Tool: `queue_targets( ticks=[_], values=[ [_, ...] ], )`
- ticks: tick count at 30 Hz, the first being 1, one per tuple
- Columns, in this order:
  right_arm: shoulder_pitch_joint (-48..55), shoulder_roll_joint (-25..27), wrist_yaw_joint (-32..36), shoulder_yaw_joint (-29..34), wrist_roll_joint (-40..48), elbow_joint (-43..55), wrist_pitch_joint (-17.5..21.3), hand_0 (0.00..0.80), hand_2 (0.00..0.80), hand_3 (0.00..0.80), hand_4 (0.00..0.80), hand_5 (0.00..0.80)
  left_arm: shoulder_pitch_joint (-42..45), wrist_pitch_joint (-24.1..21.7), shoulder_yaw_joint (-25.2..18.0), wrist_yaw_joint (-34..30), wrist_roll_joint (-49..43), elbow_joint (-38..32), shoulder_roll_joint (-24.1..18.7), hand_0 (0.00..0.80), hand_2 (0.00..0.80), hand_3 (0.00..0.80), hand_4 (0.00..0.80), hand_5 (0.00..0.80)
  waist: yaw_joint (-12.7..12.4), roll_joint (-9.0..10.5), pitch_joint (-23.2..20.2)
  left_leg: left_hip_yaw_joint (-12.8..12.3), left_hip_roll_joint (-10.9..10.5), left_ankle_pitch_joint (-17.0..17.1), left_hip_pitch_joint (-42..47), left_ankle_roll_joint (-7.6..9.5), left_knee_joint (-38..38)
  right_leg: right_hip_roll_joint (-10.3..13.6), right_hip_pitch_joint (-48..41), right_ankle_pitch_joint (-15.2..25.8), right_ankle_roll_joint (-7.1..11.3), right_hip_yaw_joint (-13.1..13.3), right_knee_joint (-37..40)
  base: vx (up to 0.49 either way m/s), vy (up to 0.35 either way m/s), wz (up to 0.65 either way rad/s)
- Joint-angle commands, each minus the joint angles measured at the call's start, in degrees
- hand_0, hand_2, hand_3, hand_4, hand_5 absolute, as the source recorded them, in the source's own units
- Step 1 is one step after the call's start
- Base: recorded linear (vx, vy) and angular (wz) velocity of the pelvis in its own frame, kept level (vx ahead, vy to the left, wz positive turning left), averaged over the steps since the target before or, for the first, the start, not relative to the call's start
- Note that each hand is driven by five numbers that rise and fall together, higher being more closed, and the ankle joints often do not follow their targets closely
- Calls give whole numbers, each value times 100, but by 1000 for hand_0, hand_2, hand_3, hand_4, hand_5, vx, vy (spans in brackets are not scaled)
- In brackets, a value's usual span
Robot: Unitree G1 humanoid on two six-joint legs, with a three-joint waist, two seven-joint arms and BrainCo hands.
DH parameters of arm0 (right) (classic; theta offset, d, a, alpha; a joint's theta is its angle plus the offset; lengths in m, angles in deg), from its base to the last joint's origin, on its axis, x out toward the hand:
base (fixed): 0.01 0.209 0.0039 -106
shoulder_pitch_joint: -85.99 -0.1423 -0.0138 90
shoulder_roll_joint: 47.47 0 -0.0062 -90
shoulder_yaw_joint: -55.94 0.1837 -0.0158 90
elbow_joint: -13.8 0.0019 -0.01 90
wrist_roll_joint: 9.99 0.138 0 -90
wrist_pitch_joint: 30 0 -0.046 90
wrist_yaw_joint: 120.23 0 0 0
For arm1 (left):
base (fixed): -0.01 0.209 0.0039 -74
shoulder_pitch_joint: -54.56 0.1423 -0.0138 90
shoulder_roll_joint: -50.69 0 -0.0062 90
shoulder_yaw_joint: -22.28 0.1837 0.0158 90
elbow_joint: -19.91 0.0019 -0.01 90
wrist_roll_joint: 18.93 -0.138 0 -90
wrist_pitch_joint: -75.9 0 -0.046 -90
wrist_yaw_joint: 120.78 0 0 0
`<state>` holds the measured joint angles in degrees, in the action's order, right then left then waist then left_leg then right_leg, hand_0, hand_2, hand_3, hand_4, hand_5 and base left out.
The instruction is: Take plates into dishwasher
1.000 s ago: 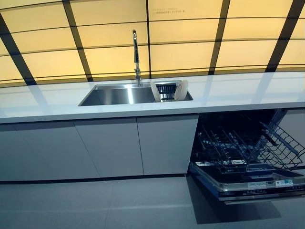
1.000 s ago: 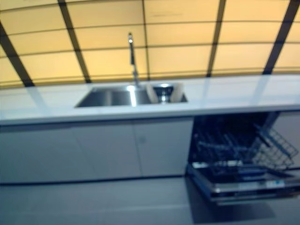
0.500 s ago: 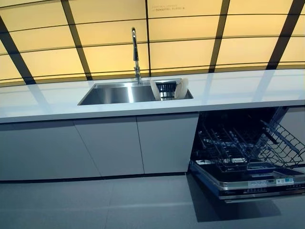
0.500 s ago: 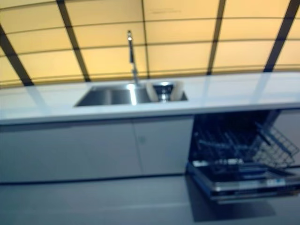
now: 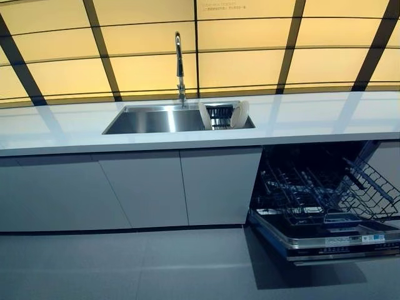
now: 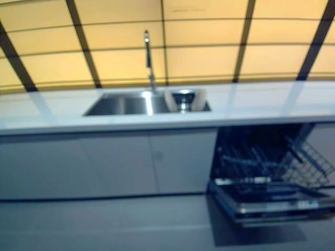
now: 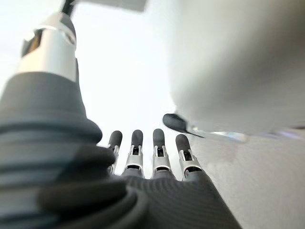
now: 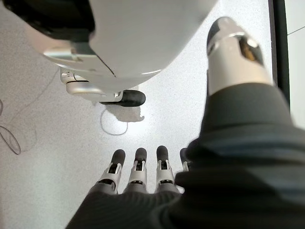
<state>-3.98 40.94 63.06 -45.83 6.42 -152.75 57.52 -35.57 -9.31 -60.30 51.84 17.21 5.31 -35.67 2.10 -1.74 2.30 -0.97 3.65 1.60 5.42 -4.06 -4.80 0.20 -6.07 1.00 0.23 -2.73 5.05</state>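
White plates [image 5: 238, 115] stand on edge in a dark rack [image 5: 218, 117] at the right end of the steel sink [image 5: 153, 121]. The dishwasher [image 5: 325, 200] is open below the counter at the right, its door [image 5: 331, 240] folded down and its wire rack [image 5: 312, 190] pulled out. Neither hand shows in the eye views. My left hand [image 7: 143, 157] shows in the left wrist view, fingers straight, holding nothing. My right hand [image 8: 138, 176] shows in the right wrist view, fingers straight and empty, pointing at the floor.
A tall tap [image 5: 179, 65] rises behind the sink. The white counter [image 5: 312, 122] runs the full width over grey cabinet doors [image 5: 150, 187]. A yellow panelled wall [image 5: 250, 50] stands behind. Grey floor [image 5: 125, 265] lies before the cabinets.
The whole picture has shifted slightly, so the camera has moved. Plates, sink and dishwasher stand as before.
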Motion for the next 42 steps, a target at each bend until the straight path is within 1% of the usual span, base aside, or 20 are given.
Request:
queue_targets(
  ticks=[1, 7, 10, 16, 18, 19, 21, 22, 23, 24, 26, 27, 28, 29, 31, 34, 36, 38, 40, 42],
  values=[
    [-354, -65, 146, 74, 143, -152, 79, 0, 0, 0, 0, 0, -376, -216, -119, 186, 10, 314, 30, 0, 0, 0, 0, 0, -87, 379, 31, 21, -513, -69, 4, 536, -20, 104, 115, 257, 263, 18, -107, -13, -72, 5],
    [-453, -13, 788, -195, -56, 4, -27, 0, 0, 0, 0, 0, -522, -148, -28, 408, -392, 237, -46, 0, 0, 0, 0, 0, -109, 434, 199, 114, -472, -63, 61, 564, 27, 46, 92, 151, 202, 12, -290, 3, -67, 5],
    [-448, 20, 740, -288, 20, -3, -35, 0, 0, 0, 0, 0, -562, -91, 128, 410, -941, 238, -105, 0, 0, 0, 0, 0, -123, 462, 211, 150, -456, -73, 96, 564, 23, 32, 50, 121, 194, -2, -291, 45, -77, 8],
    [-429, 58, 772, -248, 68, -84, -85, 0, 0, 0, 0, 0, -545, -13, 210, 447, -875, 295, -92, 0, 0, 0, 0, 0, -123, 467, 178, 215, -406, -118, 139, 533, 101, -11, 10, 42, 151, -1, -303, 37, -82, 1],
    [-476, 47, 884, -297, -76, -92, -109, 0, 0, 0, 0, 0, -549, -40, 163, 486, -827, 299, -99, 0, 0, 0, 0, 0, -122, 505, 225, 216, -356, -220, 44, 503, 473, 1, 49, -13, 89, 15, -432, 22, -85, 3],
    [-537, 62, 941, -382, -219, -55, -133, 0, 0, 0, 0, 0, -586, -72, 108, 523, -791, 256, -105, 0, 0, 0, 0, 0, -133, 601, 354, 146, -280, -296, -294, 459, 1274, 49, 91, -41, -12, 46, -577, 13, -111, 4],
    [-590, 68, 900, -508, -188, -20, -163, 0, 0, 0, 0, 0, -616, -114, 53, 533, -757, 235, -82, 0, 0, 0, 0, 0, -197, 747, 573, 113, -204, 100, -1089, 415, 2700, 59, 96, -44, -182, 151, -712, 18, -141, 14],
    [-595, 67, 897, -515, -197, -14, -176, 0, 0, 0, 0, 0, -619, -120, 45, 536, -750, 236, -79, 0, 0, 0, 0, 0, -197, 740, 584, 131, -188, 119, -1207, 409, 2852, 37, 113, -46, -200, 154, -732, 16, -134, 4],
    [-619, 74, 870, -547, -237, 10, -225, 0, 0, 0, 0, 0, -612, -149, 13, 532, -735, 240, -56, 0, 0, 0, 0, 0, -236, 763, 690, 108, -226, 393, -1699, 404, 3609, 2, 118, -38, -285, 216, -801, 60, -102, -19],
    [-625, 84, 821, -529, -319, 7, -302, 0, 0, 0, 0, 0, -611, -78, -83, 492, -746, 232, -29, 0, 0, 0, 0, 0, -327, 713, 836, 2, -304, 785, -2238, 304, 3952, -80, 21, -1, -323, 301, -795, 127, -67, -17],
    [-611, 95, 792, -510, -297, -44, -303, 0, 0, 0, 0, 0, -575, -64, -115, 482, -671, 254, 1, 0, 0, 0, 0, 0, -430, 602, 948, -10, -438, 979, -2465, 224, 3753, -171, -151, -19, -286, 419, -739, 209, 36, 8],
    [-594, 78, 793, -467, -328, -82, -289, 0, 0, 0, 0, 0, -516, -104, -122, 483, -602, 286, 15, 0, 0, 0, 0, 0, -503, 456, 973, -115, -441, 1222, -2424, 141, 3031, -332, -324, -81, -252, 520, -680, 437, 114, -2],
    [-571, 76, 843, -378, -434, -157, -225, 0, 0, 0, 0, 0, -410, -179, -121, 468, -552, 314, 16, 0, 0, 0, 0, 0, -611, 256, 994, -371, -304, 1522, -2400, 87, 1804, -549, -602, -249, -243, 640, -629, 569, 153, -10],
    [-541, 81, 872, -355, -463, -192, -200, 0, 0, 0, 0, 0, -360, -210, -104, 480, -498, 327, 26, 0, 0, 0, 0, 0, -704, 195, 991, -415, -293, 1646, -2442, 49, 1098, -609, -779, -345, -241, 750, -590, 584, 155, -33],
    [-468, 114, 915, -349, -427, -249, -130, 0, 0, 0, 0, 0, -294, -247, -97, 517, -362, 347, 54, 0, 0, 0, 0, 0, -887, 201, 950, -243, -437, 1798, -2527, -38, 236, -597, -1076, -469, -227, 997, -519, 416, 106, -35],
    [-471, 146, 961, -320, -543, -273, -108, 0, 0, 0, 0, 0, -292, -242, -178, 528, -245, 355, 83, 0, 0, 0, 0, 0, -942, 250, 834, -145, -565, 1502, -2497, 87, 233, -522, -1158, -587, -198, 1213, -525, 237, 119, -8],
    [-495, 139, 1003, -275, -496, -339, -133, 0, 0, 0, 0, 0, -350, -256, -194, 521, -183, 361, 56, 0, 0, 0, 0, 0, -919, 280, 723, -391, -501, 1260, -2426, 230, 409, -394, -1225, -767, -115, 1252, -632, 286, 153, -76],
    [-422, 32, 1092, -190, -658, -334, -192, 0, 0, 0, 0, 0, -373, -335, -200, 479, -223, 354, -17, 0, 0, 0, 0, 0, -946, 376, 592, -554, -380, 1054, -2418, 310, 852, -137, -1426, -962, 29, 1027, -699, 356, 134, -51],
    [-346, -39, 1099, -189, -746, -316, -170, 0, 0, 0, 0, 0, -383, -296, -172, 471, -385, 314, -47, 0, 0, 0, 0, 0, -951, 448, 520, -719, -324, 902, -2431, 357, 1106, -9, -1498, -1015, 91, 843, -695, 265, 89, -1],
    [-330, -95, 1046, -237, -556, -239, -122, 0, 0, 0, 0, 0, -440, -219, -114, 475, -533, 313, -89, 0, 0, 0, 0, 0, -997, 542, 437, -749, -336, 783, -2538, 412, 1352, 103, -1559, -1021, 151, 743, -668, 250, 90, 21]
  ],
)
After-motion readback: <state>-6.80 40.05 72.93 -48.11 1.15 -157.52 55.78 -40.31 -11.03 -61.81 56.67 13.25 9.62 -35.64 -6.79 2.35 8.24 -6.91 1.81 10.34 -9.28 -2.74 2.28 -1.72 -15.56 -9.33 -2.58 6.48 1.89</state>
